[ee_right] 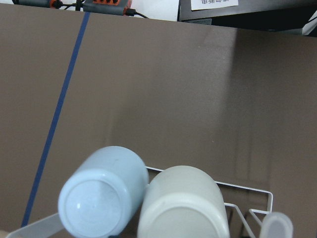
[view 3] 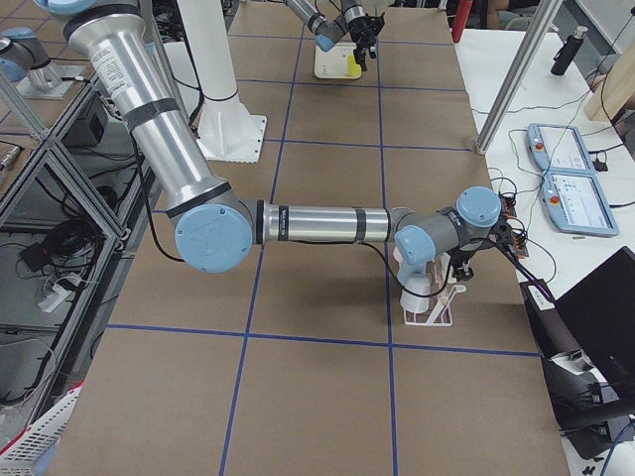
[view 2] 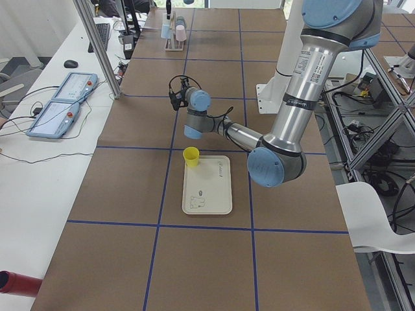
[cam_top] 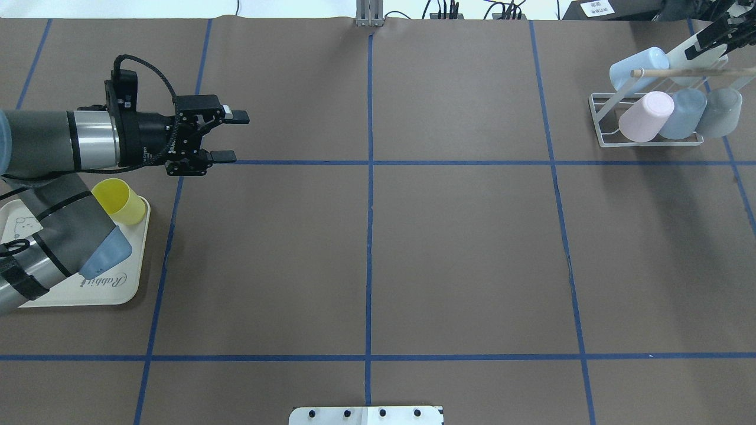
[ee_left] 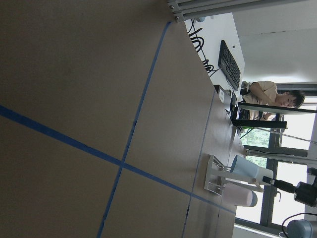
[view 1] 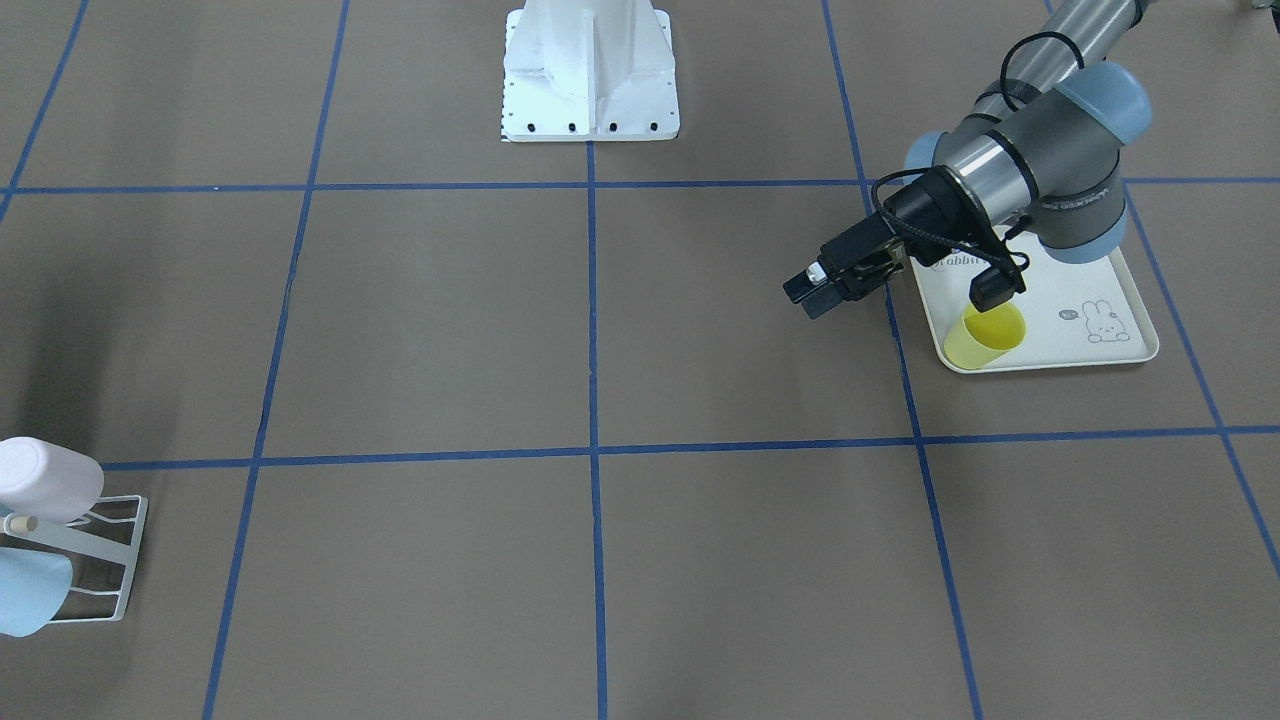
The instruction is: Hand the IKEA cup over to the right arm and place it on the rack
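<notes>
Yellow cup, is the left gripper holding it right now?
No, the yellow cup sits on the tray, and the left gripper is open and empty, apart from it.

Right tool (cam_top: 711, 35) cropped, tray (cam_top: 127, 277) partly hidden

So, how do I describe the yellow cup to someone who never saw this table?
At the table's end on the robot's left lies a cream rabbit-print tray. The yellow cup stands on one corner of it. It is the only yellow cup; the other cups, pink, blue and grey, sit on the far rack.
</notes>
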Motion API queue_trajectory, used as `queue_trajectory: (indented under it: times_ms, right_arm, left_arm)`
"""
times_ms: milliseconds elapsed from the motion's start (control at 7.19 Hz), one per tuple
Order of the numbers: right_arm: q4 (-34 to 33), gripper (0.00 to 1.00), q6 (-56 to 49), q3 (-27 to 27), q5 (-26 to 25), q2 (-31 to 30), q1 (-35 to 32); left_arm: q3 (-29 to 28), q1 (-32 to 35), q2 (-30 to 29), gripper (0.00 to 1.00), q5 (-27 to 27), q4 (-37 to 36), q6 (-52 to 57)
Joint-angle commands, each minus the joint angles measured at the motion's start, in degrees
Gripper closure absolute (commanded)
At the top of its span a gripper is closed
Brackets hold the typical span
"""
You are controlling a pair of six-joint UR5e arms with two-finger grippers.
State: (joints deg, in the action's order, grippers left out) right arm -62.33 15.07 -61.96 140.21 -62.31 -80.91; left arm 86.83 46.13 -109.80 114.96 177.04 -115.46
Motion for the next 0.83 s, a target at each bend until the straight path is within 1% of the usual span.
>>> queue_trajectory:
  times_ms: [0,139,278,417,556,696]
  right_arm:
    - [-0.42,0.02,0.05,0.00,-0.02,0.52,0.14]
    - [-0.60,0.02,0.66,-0.44,0.07,0.87,0.40]
    - [-0.69,0.02,1.01,-2.01,0.15,1.14,0.49]
    - [-0.69,0.02,1.71,-3.15,0.24,1.23,0.49]
    - [-0.69,0.02,3.20,-4.12,0.24,1.40,0.49]
    - [-0.69,0.02,3.91,-5.26,0.24,1.32,0.58]
  left_arm:
    - [0.09,0.19,0.03,0.00,0.09,-0.03,0.49]
    - [-0.08,1.50,0.20,0.00,0.35,-0.03,1.37]
    - [-0.43,2.99,0.73,0.00,0.96,-1.25,5.64]
    - [-0.09,5.79,0.82,0.00,6.01,-8.13,14.30]
    - [-0.43,12.69,1.25,0.00,13.90,-14.03,21.52]
    - [-0.52,17.63,2.91,0.00,18.50,-18.27,30.20]
